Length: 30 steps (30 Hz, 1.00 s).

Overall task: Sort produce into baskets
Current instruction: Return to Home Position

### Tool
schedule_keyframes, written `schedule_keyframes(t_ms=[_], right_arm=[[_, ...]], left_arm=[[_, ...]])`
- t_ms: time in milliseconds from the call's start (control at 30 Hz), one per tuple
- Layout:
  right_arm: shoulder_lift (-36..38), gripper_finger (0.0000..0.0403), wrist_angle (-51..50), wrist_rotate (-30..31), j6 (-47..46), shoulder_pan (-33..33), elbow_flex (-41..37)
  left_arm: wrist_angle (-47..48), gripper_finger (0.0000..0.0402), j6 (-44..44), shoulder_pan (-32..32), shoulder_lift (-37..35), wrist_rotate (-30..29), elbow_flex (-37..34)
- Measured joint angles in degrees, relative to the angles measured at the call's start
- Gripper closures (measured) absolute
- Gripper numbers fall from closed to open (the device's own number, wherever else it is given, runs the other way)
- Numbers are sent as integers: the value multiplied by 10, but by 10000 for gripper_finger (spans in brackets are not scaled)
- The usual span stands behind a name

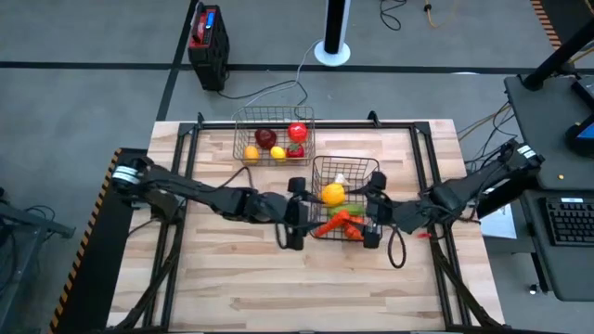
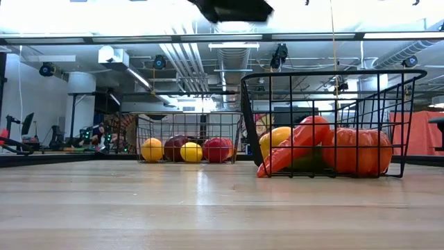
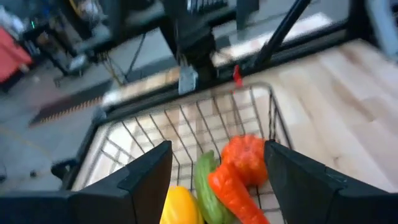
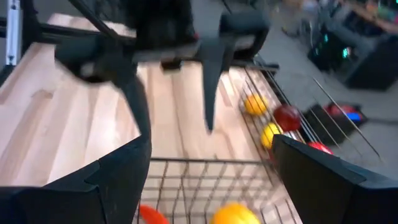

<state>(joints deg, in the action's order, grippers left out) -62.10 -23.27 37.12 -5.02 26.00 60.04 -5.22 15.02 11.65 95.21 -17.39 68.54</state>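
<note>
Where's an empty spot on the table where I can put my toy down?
The biggest free patch is the table wood between both arms and the edge farthest from the silver basket. The corners either side of that basket are bare too. The middle is crowded: the black basket sits between the open left pincer and right pincer.

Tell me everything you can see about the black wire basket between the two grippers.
The black wire-mesh basket is rectangular and open-topped, its see-through grid sides flaring toward the rim. It stands upright on the wooden table, mid-table. Inside lie an orange carrot, a green cucumber, a yellow-orange round piece, white garlic and a lumpy orange piece. The open left gripper and open right gripper flank its two sides.
</note>
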Motion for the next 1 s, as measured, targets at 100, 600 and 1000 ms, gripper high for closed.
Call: schedule_keyframes(t_ms=[100,600,1000], right_arm=[[6,78,121,-16,55,0,-69],[49,78,361,-193,164,-102,-176],[88,78,362,-326,165,-221,-223]], left_arm=[[-3,166,14,19,-53,0,-34],[-254,170,-2,-2,-352,-21,-359],[-260,170,3,-76,-539,37,-489]])
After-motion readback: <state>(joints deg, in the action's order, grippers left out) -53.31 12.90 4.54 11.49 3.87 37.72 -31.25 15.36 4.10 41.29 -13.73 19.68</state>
